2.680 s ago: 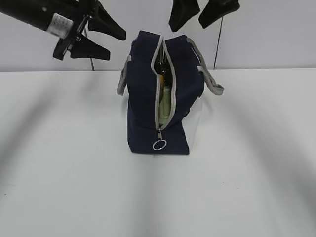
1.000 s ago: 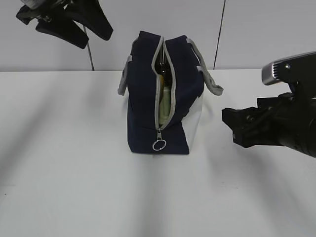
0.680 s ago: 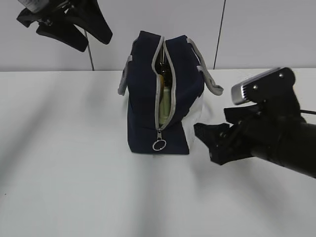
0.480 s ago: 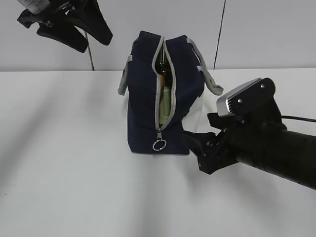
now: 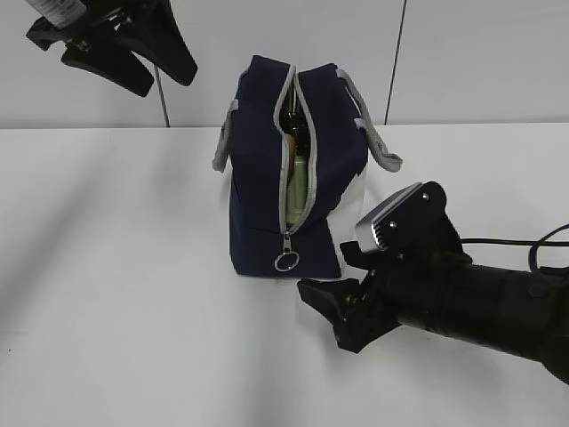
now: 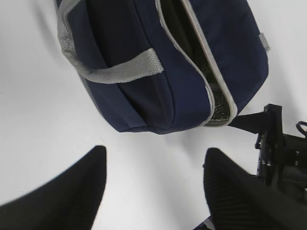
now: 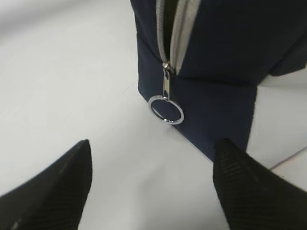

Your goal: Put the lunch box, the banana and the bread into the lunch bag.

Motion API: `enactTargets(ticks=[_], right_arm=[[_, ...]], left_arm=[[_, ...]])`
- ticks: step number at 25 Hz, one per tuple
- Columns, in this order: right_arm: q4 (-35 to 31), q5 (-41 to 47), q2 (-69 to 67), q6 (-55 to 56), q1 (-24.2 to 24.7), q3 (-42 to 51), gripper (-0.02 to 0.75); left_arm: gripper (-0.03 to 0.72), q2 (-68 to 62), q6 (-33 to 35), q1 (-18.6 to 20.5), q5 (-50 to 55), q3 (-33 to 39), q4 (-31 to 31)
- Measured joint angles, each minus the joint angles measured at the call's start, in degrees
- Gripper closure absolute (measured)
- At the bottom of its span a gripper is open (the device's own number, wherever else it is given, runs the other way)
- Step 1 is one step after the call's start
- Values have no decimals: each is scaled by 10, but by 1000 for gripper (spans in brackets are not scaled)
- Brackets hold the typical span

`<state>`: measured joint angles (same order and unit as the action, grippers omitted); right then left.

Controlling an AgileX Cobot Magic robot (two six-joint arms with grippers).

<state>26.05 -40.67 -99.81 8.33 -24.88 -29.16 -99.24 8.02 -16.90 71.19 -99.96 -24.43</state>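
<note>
Lunch bag stands upright near the back edge of the white table, roughly at its middle, zipper end facing the camera. Zipper open most of the way; slider low, ring pull hanging against the navy end panel. Through the gap a pale green lunch box shows inside the bag, something dark above it, not identifiable. Banana and bread cannot be made out. Right gripper low over the table in front of the bag's right corner, fingers spread wide, empty, pointing at the ring pull. Left gripper high above the back left, fingers parted, empty
</note>
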Motion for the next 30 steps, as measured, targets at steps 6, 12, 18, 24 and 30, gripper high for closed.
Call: enactTargets(ticks=[6, 12, 18, 24, 30], right_arm=[[22, -5, -45, 8, 0, -32, 158], [58, -10, -68, 17, 0, -50, 158], [70, -14, -94, 27, 0, -75, 158], [82, -16, -115, 32, 0, -92, 158], [89, -16, -127, 43, 0, -113, 158]], left_arm=[[261, 0, 0, 0, 0, 0, 0], [293, 0, 0, 0, 0, 0, 1], [301, 0, 0, 0, 0, 0, 1], [307, 0, 0, 0, 0, 0, 3], [307, 0, 0, 0, 0, 0, 4]])
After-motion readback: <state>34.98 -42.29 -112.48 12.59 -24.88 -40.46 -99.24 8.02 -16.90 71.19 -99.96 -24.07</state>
